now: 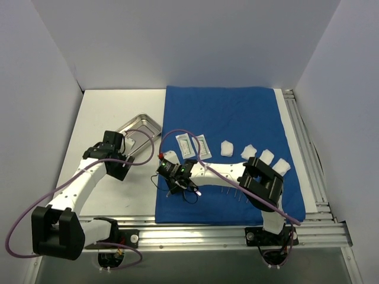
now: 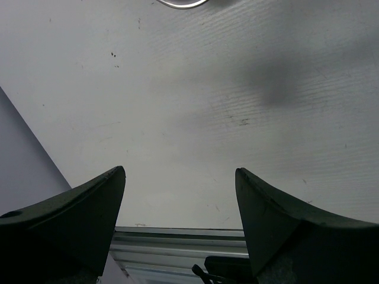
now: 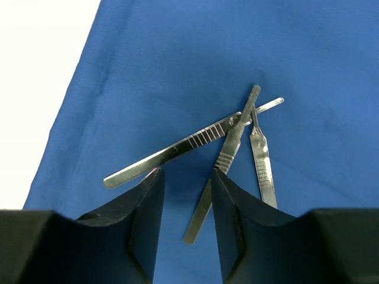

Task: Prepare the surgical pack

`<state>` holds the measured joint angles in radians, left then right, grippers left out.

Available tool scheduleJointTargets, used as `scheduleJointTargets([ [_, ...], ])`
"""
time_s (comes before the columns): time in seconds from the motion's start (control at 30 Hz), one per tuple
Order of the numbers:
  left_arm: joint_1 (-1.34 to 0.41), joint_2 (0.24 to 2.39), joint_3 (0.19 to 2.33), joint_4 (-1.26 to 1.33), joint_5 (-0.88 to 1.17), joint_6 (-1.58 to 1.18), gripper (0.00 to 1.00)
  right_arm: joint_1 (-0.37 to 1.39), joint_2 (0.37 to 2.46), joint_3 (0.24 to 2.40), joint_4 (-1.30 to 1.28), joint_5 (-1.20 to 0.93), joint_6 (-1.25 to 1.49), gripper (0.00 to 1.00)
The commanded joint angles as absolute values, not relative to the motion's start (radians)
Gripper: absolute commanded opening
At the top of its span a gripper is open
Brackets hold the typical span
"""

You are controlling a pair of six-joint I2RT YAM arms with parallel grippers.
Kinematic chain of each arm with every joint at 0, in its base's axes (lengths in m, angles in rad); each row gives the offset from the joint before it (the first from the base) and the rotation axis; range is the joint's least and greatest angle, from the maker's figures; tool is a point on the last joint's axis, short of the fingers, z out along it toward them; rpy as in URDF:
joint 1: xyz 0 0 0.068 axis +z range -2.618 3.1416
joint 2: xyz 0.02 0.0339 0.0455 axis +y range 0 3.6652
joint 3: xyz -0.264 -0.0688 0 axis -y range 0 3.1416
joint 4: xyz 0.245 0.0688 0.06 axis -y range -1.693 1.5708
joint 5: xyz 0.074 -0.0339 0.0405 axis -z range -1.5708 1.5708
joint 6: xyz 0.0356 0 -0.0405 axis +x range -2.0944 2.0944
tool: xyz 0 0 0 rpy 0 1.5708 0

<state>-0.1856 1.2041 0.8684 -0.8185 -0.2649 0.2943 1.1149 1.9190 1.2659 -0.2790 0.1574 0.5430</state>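
The royal-blue drape [image 1: 237,118] lies spread flat over the right half of the table. Two white sachets [image 1: 194,145] and several white gauze wads [image 1: 249,151] rest in a row across it. Three thin metal instruments [image 3: 177,151] lie crossed on the cloth. My right gripper [image 3: 186,174] hovers just over them, open part way. One handle's end lies on the cloth between its fingers, close to the right one, and nothing is gripped. The steel tray [image 1: 140,129] sits on the white table left of the drape. My left gripper [image 2: 180,170] stands wide open and empty over bare table near the tray.
White walls close in the table at the back and both sides. An aluminium rail [image 1: 225,234] runs along the near edge, and another rail [image 1: 302,142] runs along the right side. A purple cable [image 1: 177,133] loops over the drape's left edge.
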Motion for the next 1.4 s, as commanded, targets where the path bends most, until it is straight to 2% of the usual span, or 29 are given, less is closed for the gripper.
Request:
scheduleJointTargets([
  [0.0, -0.178, 1.213, 0.908, -0.787, -0.256, 0.276, 0.84, 1.124, 1.885, 1.290, -0.354, 0.238, 0.578, 0.33],
  [0.27, -0.178, 1.190, 0.905, -0.784, -0.241, 0.278, 0.84, 1.132, 1.833, 1.230, -0.342, 0.238, 0.624, 0.31],
  [0.87, -0.176, 1.186, 0.900, -0.785, -0.241, 0.278, 0.84, 1.108, 1.884, 1.148, -0.258, 0.178, 0.632, 0.26],
  [1.17, -0.178, 1.178, 0.896, -0.785, -0.242, 0.279, 0.84, 1.103, 1.870, 1.129, -0.253, 0.179, 0.643, 0.10],
  [1.3, -0.176, 1.174, 0.896, -0.784, -0.242, 0.278, 0.84, 1.103, 1.845, 1.138, -0.275, 0.199, 0.655, 0.00],
  [1.37, -0.176, 1.172, 0.896, -0.785, -0.241, 0.279, 0.84, 1.103, 1.833, 1.143, -0.281, 0.207, 0.658, 0.00],
])
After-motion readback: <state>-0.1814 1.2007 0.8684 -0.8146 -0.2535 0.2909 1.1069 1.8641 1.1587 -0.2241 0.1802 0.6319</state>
